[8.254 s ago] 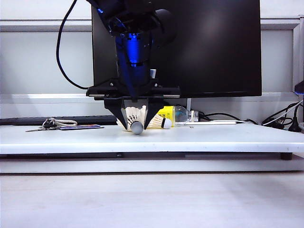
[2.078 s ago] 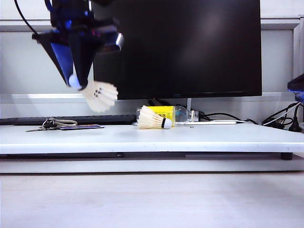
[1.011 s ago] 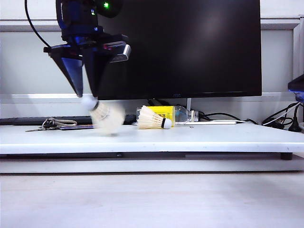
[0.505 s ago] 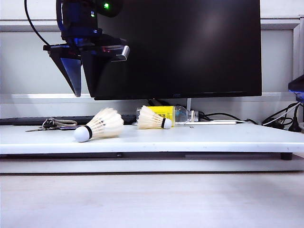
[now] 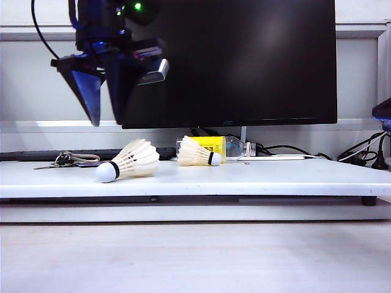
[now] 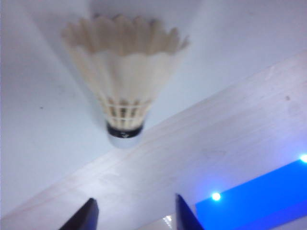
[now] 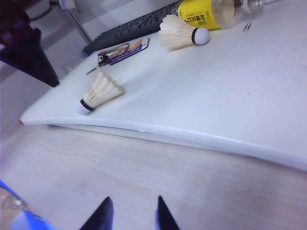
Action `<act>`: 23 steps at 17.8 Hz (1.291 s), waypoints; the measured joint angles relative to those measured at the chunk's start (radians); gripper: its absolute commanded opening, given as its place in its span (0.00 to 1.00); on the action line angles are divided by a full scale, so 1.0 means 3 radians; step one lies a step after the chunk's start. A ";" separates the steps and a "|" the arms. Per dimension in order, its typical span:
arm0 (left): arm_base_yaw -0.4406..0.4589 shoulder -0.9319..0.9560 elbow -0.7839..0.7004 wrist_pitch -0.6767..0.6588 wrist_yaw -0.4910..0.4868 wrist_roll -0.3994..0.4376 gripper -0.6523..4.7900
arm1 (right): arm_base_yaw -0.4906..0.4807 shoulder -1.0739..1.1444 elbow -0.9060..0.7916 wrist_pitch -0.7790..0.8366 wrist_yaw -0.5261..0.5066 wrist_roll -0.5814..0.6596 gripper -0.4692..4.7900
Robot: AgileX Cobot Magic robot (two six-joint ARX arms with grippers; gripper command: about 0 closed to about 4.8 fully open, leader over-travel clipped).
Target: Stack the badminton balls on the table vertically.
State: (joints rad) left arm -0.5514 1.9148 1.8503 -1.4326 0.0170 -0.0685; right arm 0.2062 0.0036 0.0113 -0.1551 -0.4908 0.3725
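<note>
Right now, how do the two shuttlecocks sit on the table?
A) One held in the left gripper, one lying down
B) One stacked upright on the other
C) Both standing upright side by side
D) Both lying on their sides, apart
D: the near shuttlecock and the far shuttlecock both lie sideways, apart, on the table; the left gripper hangs open and empty above.

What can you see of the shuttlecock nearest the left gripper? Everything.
The near shuttlecock lies on its side on the white table, free of any grip. It has a cream-white feather skirt, stitched rows near the base, a black band and a rounded white cork tip pointing toward the table's front edge. Only the tabletop touches it. The left gripper hangs above it, open and empty.
</note>
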 measured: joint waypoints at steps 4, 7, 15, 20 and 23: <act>-0.0223 -0.0011 -0.0005 0.0051 -0.0109 -0.0436 0.52 | 0.0000 0.0000 0.0001 0.0000 0.0155 -0.0090 0.32; -0.0532 -0.0014 -0.0009 0.0371 -0.0607 -0.0618 0.51 | 0.0000 0.0000 0.0000 0.0000 0.0193 -0.0090 0.32; -0.0638 -0.1099 -0.0011 0.0708 -0.1375 -0.0710 0.51 | 0.0000 0.0000 0.0000 0.0000 0.0165 -0.0086 0.32; -0.0642 -0.2150 -0.0313 0.0680 -0.1619 -0.0804 0.51 | 0.0008 0.0000 0.0001 0.0051 0.0079 -0.0086 0.41; -0.0642 -0.2715 -0.0828 0.0790 -0.1835 -0.0825 0.50 | 0.0079 0.0000 0.0008 0.0086 0.0142 -0.0076 0.42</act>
State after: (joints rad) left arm -0.7441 1.1004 1.6020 -1.1957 -0.5335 -0.3161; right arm 0.2298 0.0036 0.0135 -0.1291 -0.4480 0.3496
